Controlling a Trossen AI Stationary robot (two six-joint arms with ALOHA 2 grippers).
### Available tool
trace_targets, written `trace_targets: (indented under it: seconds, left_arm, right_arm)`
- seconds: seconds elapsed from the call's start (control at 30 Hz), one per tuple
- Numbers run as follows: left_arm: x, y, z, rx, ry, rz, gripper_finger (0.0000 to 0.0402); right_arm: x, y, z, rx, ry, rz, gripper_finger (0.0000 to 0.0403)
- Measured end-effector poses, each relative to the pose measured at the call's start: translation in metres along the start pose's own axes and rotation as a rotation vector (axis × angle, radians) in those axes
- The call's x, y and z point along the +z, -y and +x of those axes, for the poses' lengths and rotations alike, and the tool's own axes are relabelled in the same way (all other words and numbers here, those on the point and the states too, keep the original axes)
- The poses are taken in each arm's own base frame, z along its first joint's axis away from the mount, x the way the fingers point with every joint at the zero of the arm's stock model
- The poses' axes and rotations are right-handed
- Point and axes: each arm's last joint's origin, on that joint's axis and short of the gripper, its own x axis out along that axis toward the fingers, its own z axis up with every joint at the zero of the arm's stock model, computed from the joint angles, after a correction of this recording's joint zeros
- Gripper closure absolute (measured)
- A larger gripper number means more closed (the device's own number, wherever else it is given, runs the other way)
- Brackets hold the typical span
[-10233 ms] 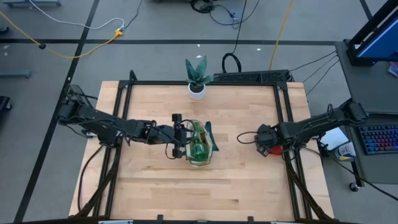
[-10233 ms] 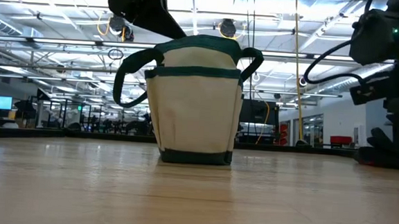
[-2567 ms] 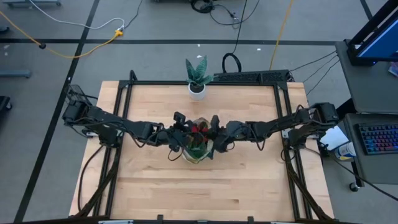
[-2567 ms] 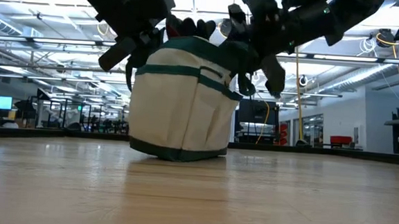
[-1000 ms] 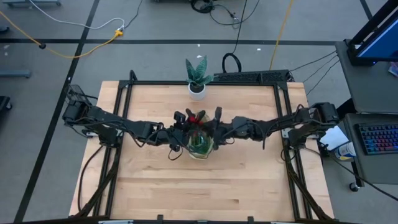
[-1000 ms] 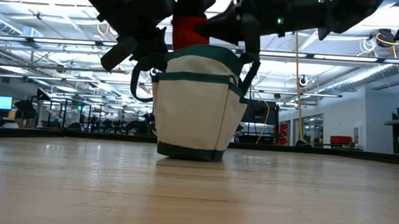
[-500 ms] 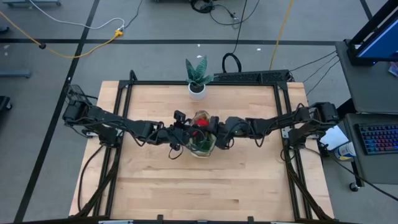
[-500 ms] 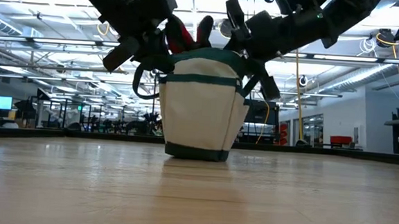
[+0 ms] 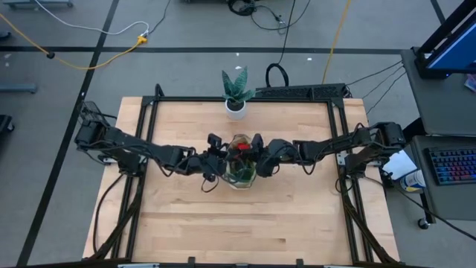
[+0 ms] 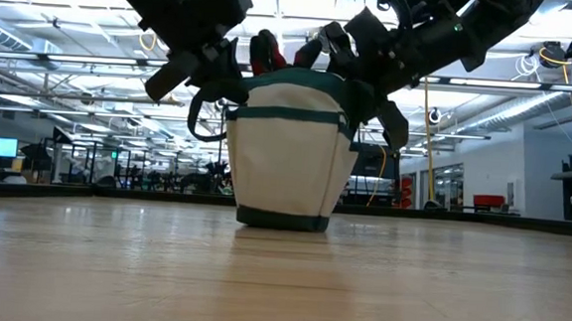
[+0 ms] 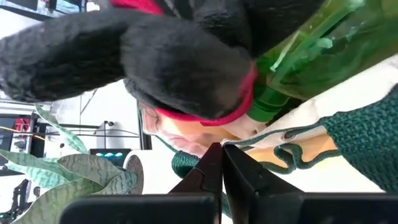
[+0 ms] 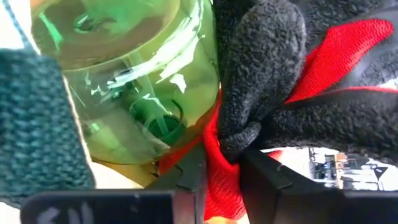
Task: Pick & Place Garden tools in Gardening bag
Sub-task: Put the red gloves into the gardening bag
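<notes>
Now right gripper (image 12: pixel 221 171) slightly parted round red-black glove (image 12: pixel 298 81), above bag (image 10: pixel 289 151), left gripper (image 11: pixel 222 163) closed.

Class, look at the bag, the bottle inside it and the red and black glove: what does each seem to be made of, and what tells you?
Bag: pale woven cloth, probably canvas, matte, with dark green knitted-looking trim.
Bottle: clear green plastic, glossy; light glints off it and you can see through it.
Glove: red fabric with a black, crinkled coating, likely rubber or latex, rough and dull.
</notes>
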Motion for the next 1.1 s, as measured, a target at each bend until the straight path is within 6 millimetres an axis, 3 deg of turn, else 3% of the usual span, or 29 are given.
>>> trace_targets:
  seconds: [0.27, 0.53, 0.73, 1.1]
  left_arm:
    - [0.009, 0.004, -0.021, 0.035, 0.048, -0.029, 0.0346]
    - [0.026, -0.019, -0.059, 0.102, 0.306, -0.236, 0.0340]
    - [0.023, -0.034, -0.040, -0.045, 0.415, -0.416, 0.0339]
    - [0.002, -0.050, -0.002, -0.196, 0.392, -0.590, 0.0340]
  right_arm:
    - [0.000, 0.000, 0.000, 0.000, -0.002, 0.036, 0.0292]
    - [0.000, 0.000, 0.000, -0.004, 0.001, 0.037, 0.0277]
    - [0.000, 0.000, 0.000, -0.004, 0.003, 0.050, 0.0283]
    - [0.001, 0.000, 0.000, -0.011, 0.009, 0.054, 0.0284]
